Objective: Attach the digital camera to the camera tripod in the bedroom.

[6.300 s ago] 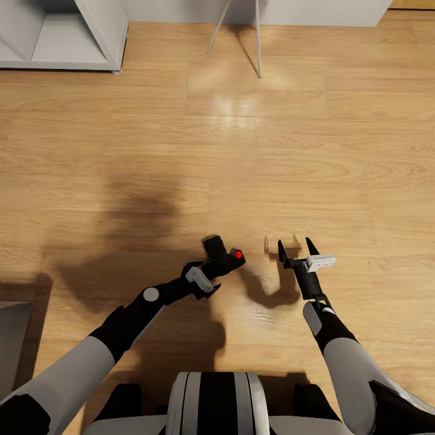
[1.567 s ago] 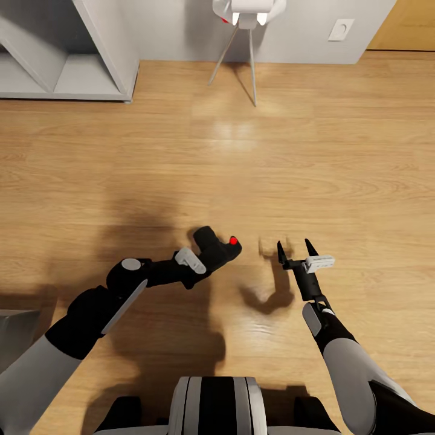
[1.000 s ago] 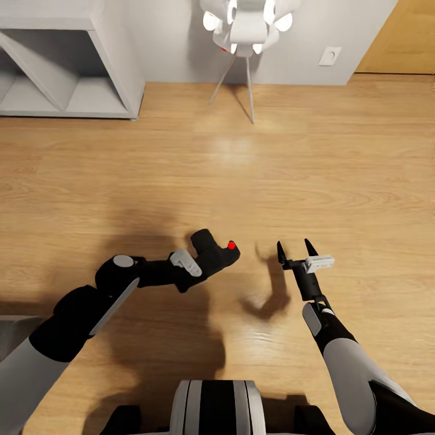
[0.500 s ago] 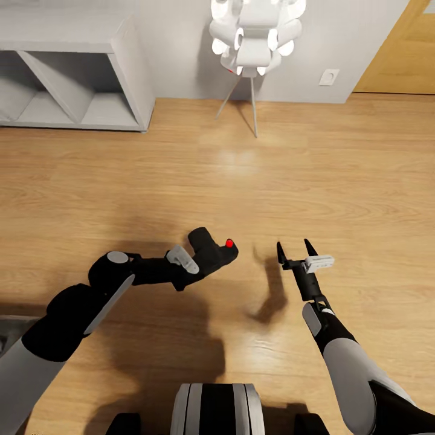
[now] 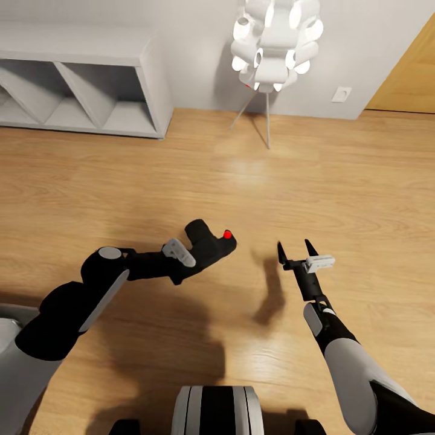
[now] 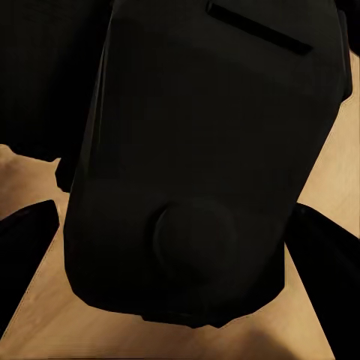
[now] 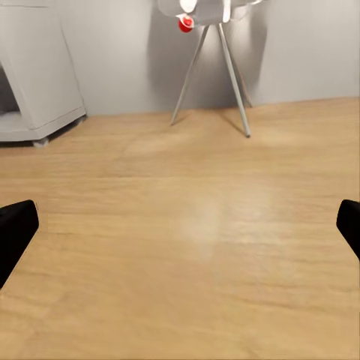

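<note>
— Where is the digital camera right now?

— The digital camera (image 5: pixel 208 244) is in my left gripper (image 5: pixel 194 257), held out in front of me over the wood floor (image 5: pixel 151 175). My left fingers are clenched on its black body, which juts forward past them, with the small red button (image 5: pixel 228 234) at its far tip, on the side toward my right arm. From my left wrist, the camera body (image 6: pixel 202 150) sits square between my two fingers (image 6: pixel 26 247), one on each side of it, and the floor shows beneath.

— And your other claw?

— My right gripper (image 5: pixel 297 249) carries nothing. Its two black fingers are spread apart, pointing forward, with bare floor between them. It hovers beside the camera, apart from it, at about the same reach. From my right wrist, the fingertips (image 7: pixel 15 229) show at either edge, and the floor (image 7: pixel 195 225) runs ahead to the pale wall.

— What stands ahead of you?

— A white ball-shaped lamp (image 5: pixel 275 42) on thin splayed legs stands against the grey wall, well beyond both grippers. A white shelf unit (image 5: pixel 90 78) with open compartments sits to the left of it, a wall socket (image 5: pixel 341 94) to the lamp's right, and a wooden door (image 5: pixel 411 72) at the far right edge.
</note>
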